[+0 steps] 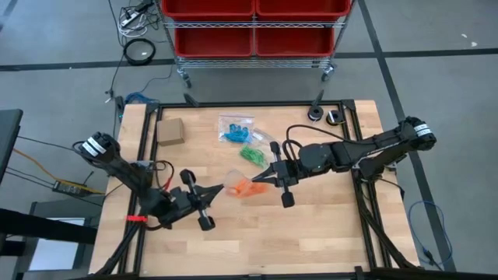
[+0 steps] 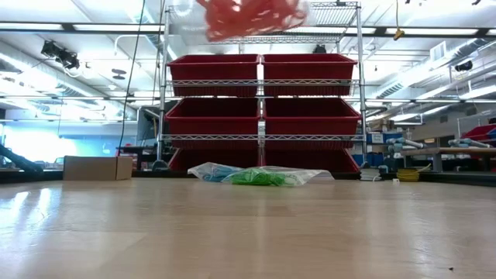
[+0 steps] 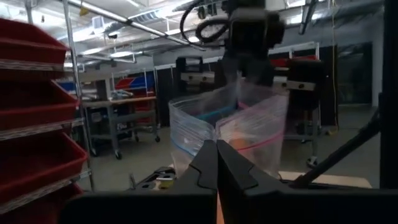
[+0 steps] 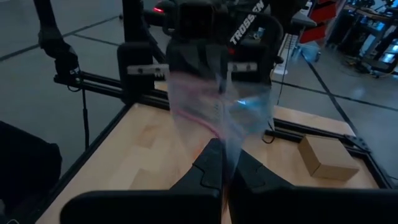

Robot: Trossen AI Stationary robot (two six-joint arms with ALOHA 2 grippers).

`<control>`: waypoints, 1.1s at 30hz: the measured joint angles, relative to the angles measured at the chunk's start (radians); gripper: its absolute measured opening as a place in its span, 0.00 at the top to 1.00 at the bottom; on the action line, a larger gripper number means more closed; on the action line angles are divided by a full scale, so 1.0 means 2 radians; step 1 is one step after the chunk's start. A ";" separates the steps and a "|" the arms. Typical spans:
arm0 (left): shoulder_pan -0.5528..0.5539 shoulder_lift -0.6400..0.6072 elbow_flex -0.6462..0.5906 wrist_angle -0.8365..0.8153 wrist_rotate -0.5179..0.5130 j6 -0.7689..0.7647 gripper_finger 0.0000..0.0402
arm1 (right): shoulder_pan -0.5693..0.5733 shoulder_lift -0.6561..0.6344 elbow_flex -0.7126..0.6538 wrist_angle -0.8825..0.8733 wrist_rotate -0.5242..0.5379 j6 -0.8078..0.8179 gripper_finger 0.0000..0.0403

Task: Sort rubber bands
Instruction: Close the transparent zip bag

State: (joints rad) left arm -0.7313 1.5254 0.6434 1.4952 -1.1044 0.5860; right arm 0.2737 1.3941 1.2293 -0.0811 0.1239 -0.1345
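Note:
A clear zip bag [image 1: 240, 183] with orange rubber bands [image 2: 252, 15] hangs in the air over the table's middle, between my two grippers. My left gripper [image 1: 223, 189] is shut on its left side, my right gripper [image 1: 259, 181] on its right side. Two more clear bags lie flat on the table farther back. One holds green rubber bands [image 1: 250, 155] and the other holds blue rubber bands [image 1: 235, 132]. In the low view, only the held bag's bottom shows at the top edge. My left gripper pinches the bag's thin plastic edge [image 3: 219, 138] between its two shut fingers, close to the pink zip line. The fingers come about level from the table's left. The bag is lifted clear of the table. My right gripper pinches the opposite edge of the bag [image 4: 225, 144] between its shut fingers, coming about level from the table's right. The bag stretches from its fingertips to the left gripper beyond, clear of the table.
A small tan cardboard box [image 1: 170, 131] stands at the far left of the table. A rack with red bins [image 1: 253, 27] stands beyond the far edge. Bare wood [image 1: 311, 233] lies toward the near edge.

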 joint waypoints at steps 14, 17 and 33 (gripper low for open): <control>-0.023 -0.132 0.059 -0.477 0.024 -0.160 1.00 | -0.003 0.000 0.000 -0.024 -0.045 0.050 1.00; -0.016 -0.131 0.083 -0.500 0.040 -0.143 1.00 | -0.006 0.005 0.000 -0.009 -0.143 0.062 1.00; 0.024 -0.158 0.216 -0.786 0.176 -0.198 1.00 | -0.005 0.002 0.000 -0.058 -0.151 0.076 1.00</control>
State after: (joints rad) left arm -0.6828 1.2093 1.0750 -0.0771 -0.7529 0.1890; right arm 0.2629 1.3977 1.2285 -0.1978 -0.1773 0.0185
